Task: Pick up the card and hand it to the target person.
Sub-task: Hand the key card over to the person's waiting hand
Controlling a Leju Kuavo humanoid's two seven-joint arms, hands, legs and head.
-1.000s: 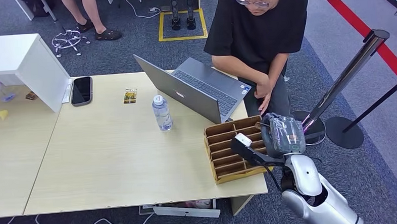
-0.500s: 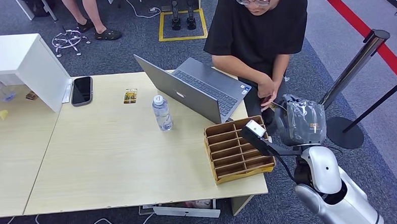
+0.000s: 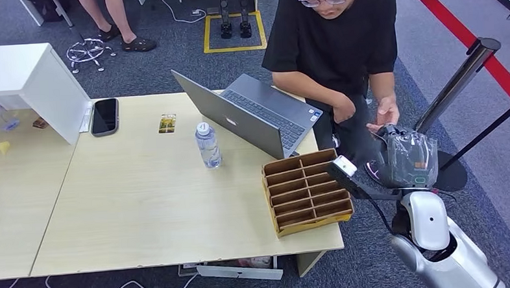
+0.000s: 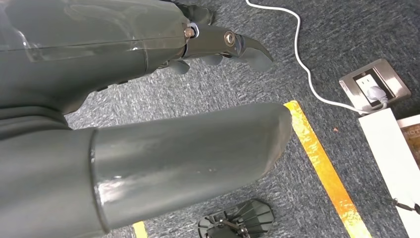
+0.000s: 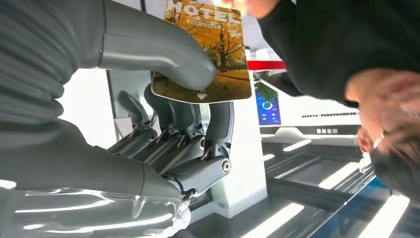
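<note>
The right hand (image 3: 405,157) is raised beside the table's right end, off the edge, at the person's side. It holds the card (image 5: 205,52): in the right wrist view the thumb (image 5: 163,47) presses the card's face against the fingers (image 5: 218,124) behind it. The card carries an autumn tree picture and the word "HOTEL". Its far end extends beyond the thumb toward the person (image 3: 336,43).

In the head view the person's open hand (image 3: 384,115) is just above the right hand, touching or nearly touching it; contact cannot be confirmed. In the right wrist view a fingertip (image 5: 257,6) meets the card's far edge.

The left hand (image 4: 148,99) hangs over grey carpet. Thumb and fingers are apart and hold nothing. Below it lie a yellow floor stripe (image 4: 322,168), a white cable (image 4: 302,64) and a floor socket (image 4: 374,85).

On the table (image 3: 145,214):
- A cardboard divider tray (image 3: 306,192) at the right end, near the right arm.
- An open laptop (image 3: 251,115) in front of the person.
- A water bottle (image 3: 208,146), upright, just left of the laptop.
- A second card (image 3: 167,124), flat, near the far edge.
- A phone (image 3: 104,116), face up, left of that card.

A white box (image 3: 29,82) stands at the table's left. A stanchion (image 3: 451,90) stands to the right of the person.
</note>
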